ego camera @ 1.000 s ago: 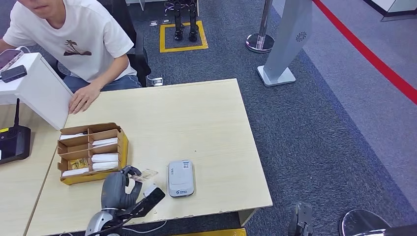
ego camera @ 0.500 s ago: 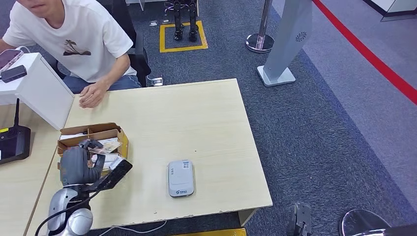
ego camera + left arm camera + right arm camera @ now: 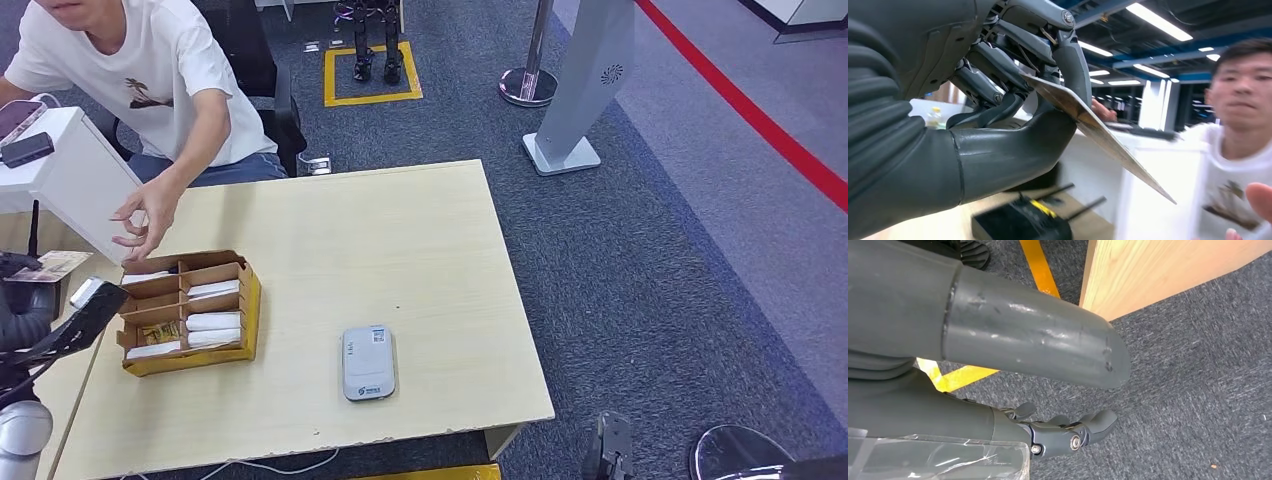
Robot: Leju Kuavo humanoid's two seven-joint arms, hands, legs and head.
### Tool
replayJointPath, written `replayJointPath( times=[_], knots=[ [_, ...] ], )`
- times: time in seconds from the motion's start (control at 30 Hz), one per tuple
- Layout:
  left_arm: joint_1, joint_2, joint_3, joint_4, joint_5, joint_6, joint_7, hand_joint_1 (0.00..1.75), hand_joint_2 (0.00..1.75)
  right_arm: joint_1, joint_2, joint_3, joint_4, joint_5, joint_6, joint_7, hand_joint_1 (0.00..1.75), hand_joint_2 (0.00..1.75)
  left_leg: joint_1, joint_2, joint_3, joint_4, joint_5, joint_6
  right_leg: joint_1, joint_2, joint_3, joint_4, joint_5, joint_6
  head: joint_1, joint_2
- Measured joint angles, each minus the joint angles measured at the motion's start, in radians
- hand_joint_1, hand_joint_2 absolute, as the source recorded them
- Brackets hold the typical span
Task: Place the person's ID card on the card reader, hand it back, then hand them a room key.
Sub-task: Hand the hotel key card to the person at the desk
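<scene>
The left hand (image 3: 20,300) stood at the far left of the tabletop (image 3: 400,250), raised above its edge, with the ID card (image 3: 55,265) pinched between the thumb and the fingers (image 3: 1073,60). In the left wrist view the card (image 3: 1098,135) was seen nearly edge-on, a thin plate whose long axis ran out from the grip toward the person (image 3: 1243,125); most of its length stood free beyond the fingers.

The person's hand (image 3: 145,215) hung in the air just above the far corner of the box (image 3: 185,310) of key cards, its fingers loosely parted and turned toward the robot. It lay forward and to the right of the card, near but apart from it. That gap looked like the thing the next move turned on: the free end of the card already pointed roughly that way, so a short reach forward and rightward by the left arm should have closed it, with the fingers loosening only once the person had hold.

The card reader (image 3: 368,362) sat bare near the tabletop's near edge, well apart from the card, so I judged the hand-back step to be the one in hand.

The right hand (image 3: 1063,432) hung low beside the table over the carpet, fingers curled in with nothing in them, much farther from the person than the left.
</scene>
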Motion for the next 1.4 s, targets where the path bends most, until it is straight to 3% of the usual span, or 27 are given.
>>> replayJointPath(
  times=[0.27,0.47,0.6,0.87,0.93,1.0,1.07,1.13,1.4],
  knots=[
    [0.0,0.042,0.065,0.0,0.019,-0.027,-0.004,1.75,1.75,0.0,0.0,0.0,0.0,-0.008,0.001,-0.011,0.0,0.0,0.0,0.0,0.0,0.0,0.0,0.0,0.0,0.0,0.0,0.0,0.0,0.0,0.0,0.0],
    [0.0,0.05,0.069,-0.001,0.07,-0.111,-0.014,1.75,1.75,0.0,0.0,0.0,0.001,-0.013,0.004,-0.018,0.0,0.0,0.0,0.001,0.0,0.0,0.0,0.0,0.0,0.0,0.0,0.0,0.0,0.0,0.0,0.0],
    [-0.015,0.043,0.061,0.001,0.075,-0.144,-0.016,1.75,1.75,0.0,0.0,0.0,0.001,-0.006,0.01,-0.017,0.0,0.0,0.0,0.002,0.0,0.0,0.0,0.0,0.0,0.001,-0.001,0.0,0.0,0.0,0.0,0.0],
    [-0.135,-0.003,-0.022,0.089,0.025,-0.132,-0.021,1.75,1.75,-0.017,0.004,0.013,0.001,0.009,0.017,-0.007,0.0,0.0,0.0,0.003,0.0,0.0,0.0,0.0,0.0,0.003,-0.002,0.0,0.002,-0.001,0.0,0.0],
    [-0.15,-0.015,-0.039,0.1,0.018,-0.129,-0.021,1.47,1.75,-0.018,0.005,0.016,0.001,0.009,0.017,-0.007,0.0,0.0,0.0,0.006,-0.001,0.0,0.0,0.0,0.0,0.005,-0.002,0.0,0.002,-0.002,0.0,0.0],
    [-0.162,-0.023,-0.055,0.109,0.007,-0.122,-0.02,0.59,1.75,-0.018,0.005,0.017,0.001,0.009,0.017,-0.006,0.0,0.0,0.0,0.006,-0.001,0.001,0.0,0.0,0.0,0.005,-0.003,0.0,0.002,-0.002,0.0,0.0],
    [-0.169,-0.03,-0.069,0.114,-0.004,-0.111,-0.016,0.0,0.87,-0.018,0.005,0.017,0.001,0.008,0.017,-0.006,0.0,0.0,0.0,0.006,-0.001,0.001,-0.001,0.0,0.0,0.005,-0.003,-0.001,0.002,-0.002,0.0,0.0],
    [-0.171,-0.035,-0.079,0.117,-0.011,-0.103,-0.011,0.0,0.0,-0.018,0.005,0.018,0.001,0.006,0.016,-0.006,0.0,0.0,0.0,0.006,-0.001,0.0,-0.001,0.0,0.0,0.005,-0.003,-0.001,0.002,-0.002,0.0,0.0],
    [-0.171,-0.044,-0.09,0.118,-0.001,-0.102,0.0,0.0,0.0,-0.018,0.005,0.018,0.001,0.0,0.016,-0.006,0.0,0.0,0.0,0.006,-0.001,0.0,-0.001,-0.001,0.0,0.005,-0.003,-0.001,0.002,-0.002,0.0,0.0]
  ],
)
